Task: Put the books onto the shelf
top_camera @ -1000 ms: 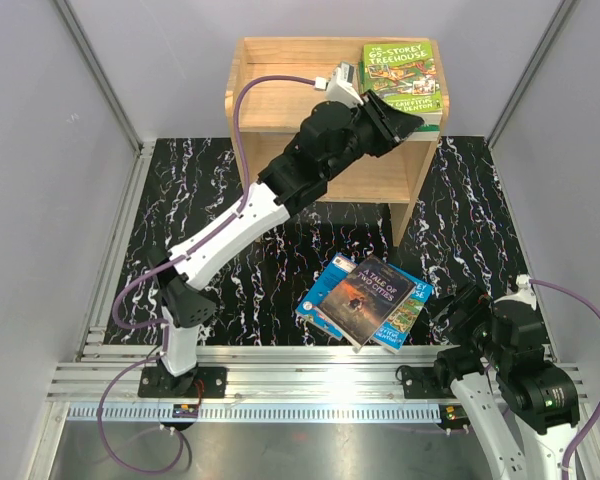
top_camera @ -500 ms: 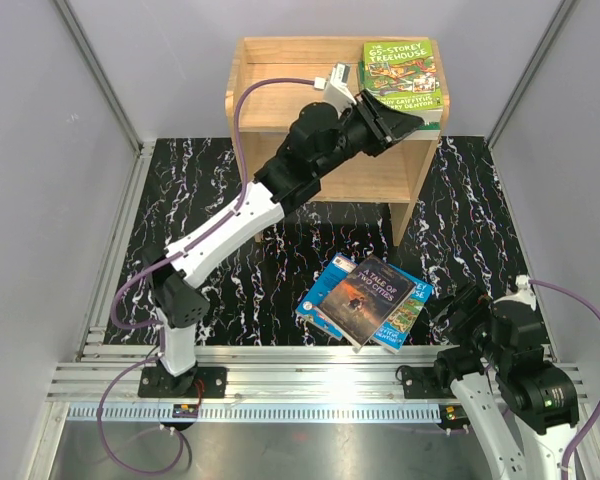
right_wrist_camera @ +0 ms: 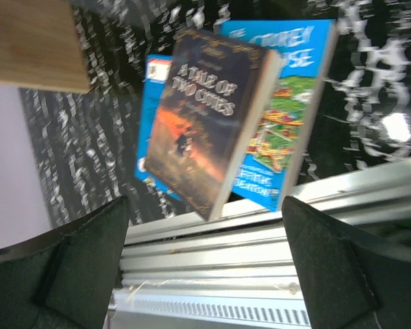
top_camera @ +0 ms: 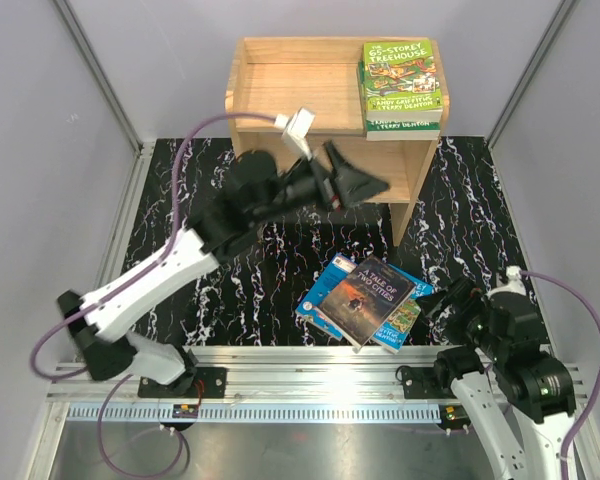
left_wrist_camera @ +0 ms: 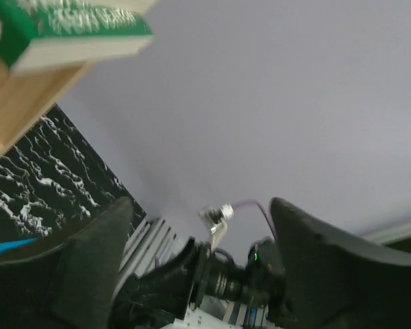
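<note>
As things stand, step in hand: two books are placed and three are left to shelve, so I am between the release and the next pick.
Green books (top_camera: 401, 75): lie flat at the right end of the shelf (top_camera: 280, 90) top, against the right rim. Their near edges seem to overhang the front slightly.
Green books heading: long axis runs near to far, with the title end toward the far wall.
Left gripper (top_camera: 365, 186): my jaws are spread wide with nothing between them. It hangs in front of the shelf, about level with the top board and apart from the green books.
Right gripper (right_wrist_camera: 204, 202): jaws fully spread and empty, just right of the floor pile and looking straight at it.
Pile: the dark book (top_camera: 367, 297) lies on top of two blue books (top_camera: 325, 280), all on the marbled mat (top_camera: 460, 200), near and right of centre.
Dark book heading: long axis runs diagonally from near-left to far-right, title end far-right.
Next move (judgement): take the dark book first. It lies flat, so I need a finger under a free edge without dragging the blue ones.
Placement note: the left part of the shelf top is bare wood.
</note>
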Available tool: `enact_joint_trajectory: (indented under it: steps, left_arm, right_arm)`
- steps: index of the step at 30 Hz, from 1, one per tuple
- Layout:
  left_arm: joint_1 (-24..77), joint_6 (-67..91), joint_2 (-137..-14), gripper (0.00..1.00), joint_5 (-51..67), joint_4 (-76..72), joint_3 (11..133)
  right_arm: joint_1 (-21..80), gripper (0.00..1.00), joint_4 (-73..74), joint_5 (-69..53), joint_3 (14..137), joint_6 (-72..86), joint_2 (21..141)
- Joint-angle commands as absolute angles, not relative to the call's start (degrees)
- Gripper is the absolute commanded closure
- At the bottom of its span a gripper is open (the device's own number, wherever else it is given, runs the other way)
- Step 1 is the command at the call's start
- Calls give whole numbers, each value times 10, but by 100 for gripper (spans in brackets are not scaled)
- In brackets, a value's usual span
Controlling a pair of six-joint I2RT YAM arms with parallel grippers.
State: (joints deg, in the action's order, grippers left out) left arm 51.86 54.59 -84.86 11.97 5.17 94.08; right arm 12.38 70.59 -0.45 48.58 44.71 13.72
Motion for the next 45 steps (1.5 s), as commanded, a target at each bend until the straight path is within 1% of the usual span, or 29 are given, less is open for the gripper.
enact_joint_trajectory:
  steps: [1,3,4,6,8,13,16,23,28,34,38,42,45]
  left_arm:
    - [517,509,-770,2,163,64,771]
    - [517,499,-740,1,168,66,687]
    - [517,484,-737,1,173,75,673]
    - [518,447,-737,1,162,106,640]
    - [513,424,-748,1,154,127,627]
    - [469,377,-826,1,205,111,598]
    - [452,345,-890,1,235,109,614]
    - [434,297,-1015,1,294,114,676]
    - [434,292,-1069,1,345,103,714]
    - [435,294,-1100,1,374,90,711]
    - [438,296,-1110,1,385,76,683]
    - [451,291,-1126,1,389,82,666]
    - [466,305,-1136,1,407,72,650]
  right_arm:
    - [127,0,602,-113,468,456,192]
    - [127,0,560,-165,448,471,240]
    - [126,0,541,-201,438,480,256]
    - [127,0,497,-217,413,499,296]
    - [127,0,483,-204,402,507,327]
    - [127,0,461,-164,388,519,375]
    - [127,2,455,-157,373,534,417]
    - [127,3,463,-131,364,525,525]
    - [127,3,429,-126,347,526,586]
    - [127,3,375,-132,326,517,653]
    - [127,3,341,-141,321,516,701]
    - [127,3,312,-149,318,513,729]
    - [126,5,273,-158,311,517,741]
